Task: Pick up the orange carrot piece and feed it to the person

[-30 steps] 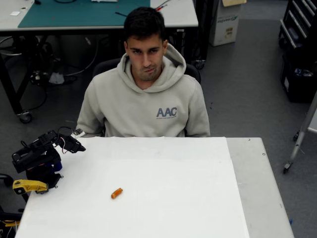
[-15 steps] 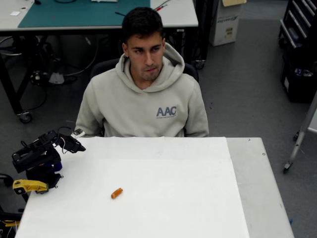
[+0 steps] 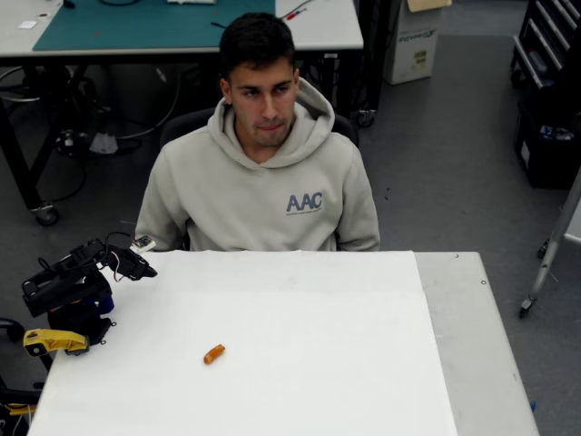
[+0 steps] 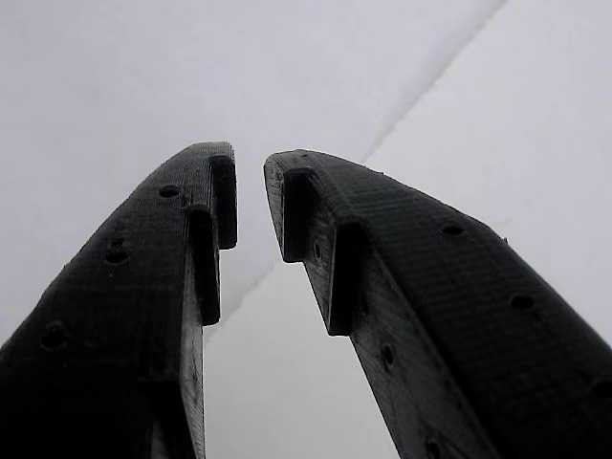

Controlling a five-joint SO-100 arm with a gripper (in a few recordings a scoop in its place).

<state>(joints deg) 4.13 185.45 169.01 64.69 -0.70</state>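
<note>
In the overhead view the orange carrot piece (image 3: 213, 353) lies alone on the white table (image 3: 300, 363), left of centre and towards the near edge, with bare surface all round it. The black gripper (image 3: 136, 266) is folded at the table's far left corner, well apart from the carrot. In the wrist view the gripper (image 4: 251, 191) has its jaws nearly together, a narrow gap at the tips, holding nothing. The person (image 3: 263, 173) sits behind the far edge, facing the table.
</note>
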